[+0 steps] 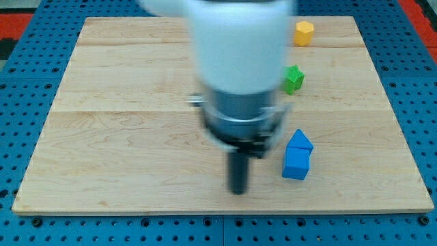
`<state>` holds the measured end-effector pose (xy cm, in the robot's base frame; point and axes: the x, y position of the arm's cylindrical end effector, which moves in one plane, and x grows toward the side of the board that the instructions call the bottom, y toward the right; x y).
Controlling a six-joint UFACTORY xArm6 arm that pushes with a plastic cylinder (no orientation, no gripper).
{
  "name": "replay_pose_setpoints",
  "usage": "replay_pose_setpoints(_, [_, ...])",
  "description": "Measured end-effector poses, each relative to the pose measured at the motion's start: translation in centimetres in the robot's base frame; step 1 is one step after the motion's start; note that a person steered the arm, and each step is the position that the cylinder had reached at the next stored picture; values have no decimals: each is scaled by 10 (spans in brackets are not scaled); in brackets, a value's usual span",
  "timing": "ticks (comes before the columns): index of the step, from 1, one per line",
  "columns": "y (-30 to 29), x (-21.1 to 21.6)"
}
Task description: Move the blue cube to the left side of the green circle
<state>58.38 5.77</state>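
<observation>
Tip: my tip (pixel 238 190), a bare dark rod holding nothing, is moving over the wooden board (pixel 123 137) near the view's bottom.
Blue cube (pixel 296 163): just to the tip's right, apart from it.
Green block (pixel 293 79): farther up, partly hidden; shape unclear.

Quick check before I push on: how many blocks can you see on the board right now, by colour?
Blue: 2, a cube with a second blue block touching it just above
Green: 1, a block partly hidden by the arm
Yellow: 1, a block near the view's top
Total: 4 visible; the arm may hide more.
My tip is left of the blue cube, not touching.
</observation>
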Motion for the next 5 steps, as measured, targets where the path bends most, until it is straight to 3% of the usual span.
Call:
replay_pose_setpoints(1, [96,-7])
replay_pose_setpoints(3, [40,-16])
replay_pose_setpoints(5, [99,-41])
